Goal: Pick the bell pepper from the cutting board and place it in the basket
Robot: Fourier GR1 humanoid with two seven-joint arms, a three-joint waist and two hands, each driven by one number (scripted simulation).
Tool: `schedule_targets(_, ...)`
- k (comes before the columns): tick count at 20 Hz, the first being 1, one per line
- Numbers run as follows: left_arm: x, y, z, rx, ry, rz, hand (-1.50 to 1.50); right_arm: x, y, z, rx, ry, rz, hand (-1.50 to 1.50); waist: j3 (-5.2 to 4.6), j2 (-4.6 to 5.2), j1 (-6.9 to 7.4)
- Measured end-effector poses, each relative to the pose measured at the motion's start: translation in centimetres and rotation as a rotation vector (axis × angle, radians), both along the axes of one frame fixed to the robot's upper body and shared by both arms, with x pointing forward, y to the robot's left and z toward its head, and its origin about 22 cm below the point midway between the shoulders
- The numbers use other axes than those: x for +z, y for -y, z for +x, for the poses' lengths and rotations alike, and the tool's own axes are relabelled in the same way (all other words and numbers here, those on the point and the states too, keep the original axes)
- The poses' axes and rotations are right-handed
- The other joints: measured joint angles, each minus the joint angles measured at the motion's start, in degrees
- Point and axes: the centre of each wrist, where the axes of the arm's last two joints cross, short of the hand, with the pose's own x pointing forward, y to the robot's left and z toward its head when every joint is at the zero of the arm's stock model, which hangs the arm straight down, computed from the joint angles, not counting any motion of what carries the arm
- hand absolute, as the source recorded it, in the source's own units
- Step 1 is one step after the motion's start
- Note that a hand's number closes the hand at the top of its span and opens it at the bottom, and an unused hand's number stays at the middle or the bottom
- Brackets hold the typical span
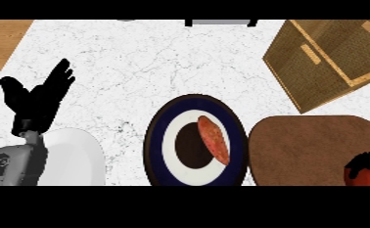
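Resting left hand (37, 100) near left edge of counter (145, 60)

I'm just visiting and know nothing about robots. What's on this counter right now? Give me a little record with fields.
counter: white marble
basket: woven, tan, far right
cutting board: brown, near right, nothing on it but the pepper
bell pepper: red, on the board, cut off by the right edge
plate: dark rim, centre, holds a reddish-orange vegetable
left hand: open, fingers up, resting at left
right hand: probably the dark shape over the pepper; state unclear
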Motion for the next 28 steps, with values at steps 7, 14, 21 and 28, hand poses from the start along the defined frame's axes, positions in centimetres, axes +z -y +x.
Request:
schedule_targets(7,0.3,1.2,0.6,-0.050,0.014,0.003,0.00,-0.3,-5.4,4.6,-0.264,0.029,-0.042,1.50,-1.26,0.68,2.74)
schedule_targets(14,0.8,2.9,1.3,-0.116,0.039,0.000,0.00,1.0,-10.5,9.4,-0.537,0.074,-0.018,1.50,-0.70,1.84,7.28)
schedule_targets(21,1.1,4.8,2.1,-0.183,0.043,-0.001,0.00,5.5,-16.2,15.4,-0.748,0.272,0.157,1.50,0.44,2.22,10.96)
schedule_targets(28,1.7,6.4,3.0,-0.222,0.047,0.004,0.00,12.4,-22.9,19.6,-0.889,0.579,0.278,1.50,0.21,2.29,12.42)
